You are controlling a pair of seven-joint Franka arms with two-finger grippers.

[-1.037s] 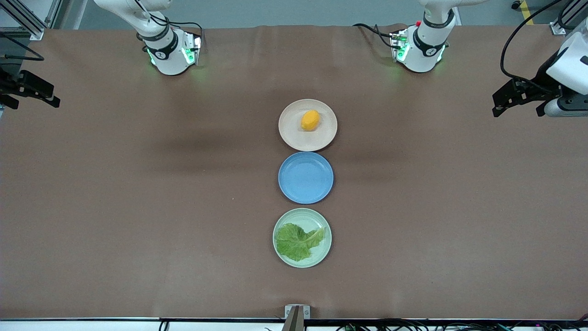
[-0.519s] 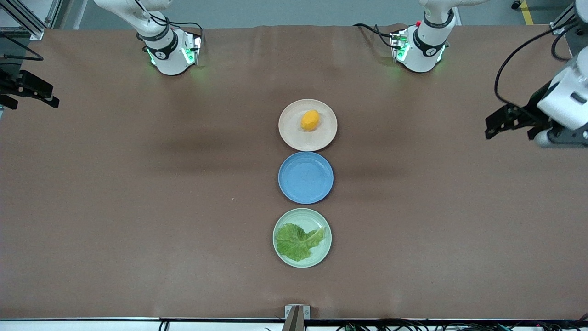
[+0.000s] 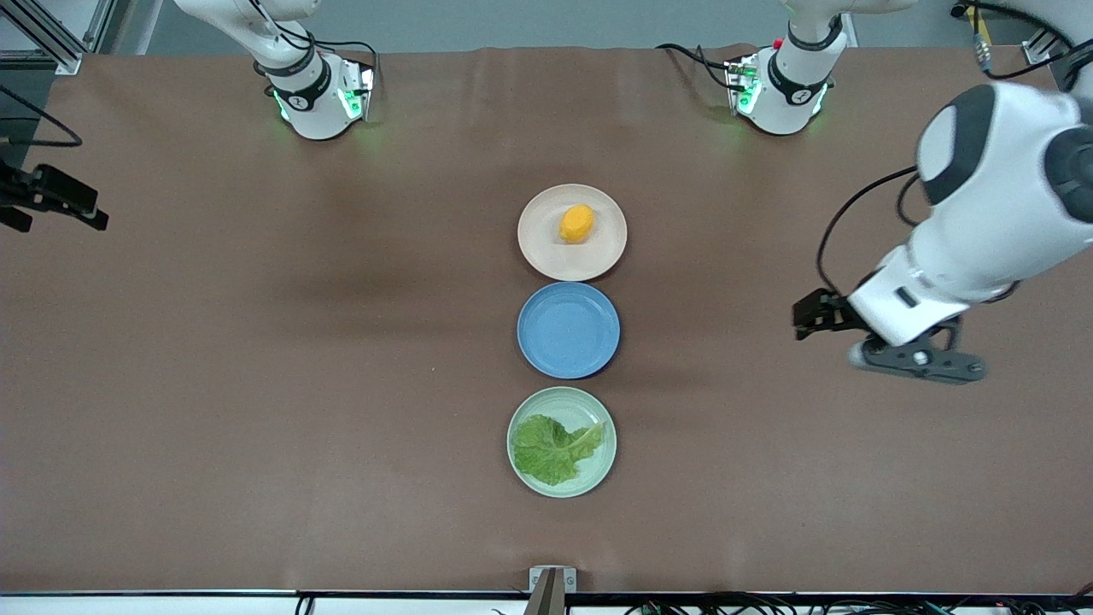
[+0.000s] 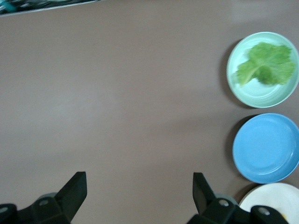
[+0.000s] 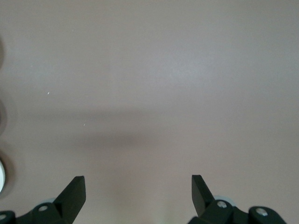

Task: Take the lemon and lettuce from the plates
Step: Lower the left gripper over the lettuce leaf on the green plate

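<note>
1. Over the bare brown table (image 3: 256,359) toward the left arm's end, your left arm bends down from its base with its big white elbow high, and the left gripper (image 3: 807,314) hangs in the air level with the blue plate (image 3: 569,330), well apart from all three plates.
2. In the left wrist view you can see both black fingers (image 4: 74,189) of the left gripper (image 4: 139,191) spread wide with only tabletop between them; it holds nothing and touches nothing.
3. At the right arm's end of the table, your right gripper (image 3: 81,209) sits at the very edge of the front view, and that arm is moving slightly toward the front camera.
4. Its wrist view shows you the right gripper (image 5: 138,192) with fingers (image 5: 202,190) wide apart over plain tabletop, empty.
5. You'll find the lemon (image 3: 576,223) lying on the beige-pink plate (image 3: 538,252), the plate farthest from the front camera.
6. The lettuce (image 3: 553,447) lies flat in the mint green plate (image 3: 598,478), the plate nearest the front camera, with the blue plate between the two.
7. From the left wrist you can also see the lettuce (image 4: 267,63) on its mint green plate (image 4: 247,95), just beside the blue plate (image 4: 266,147).
</note>
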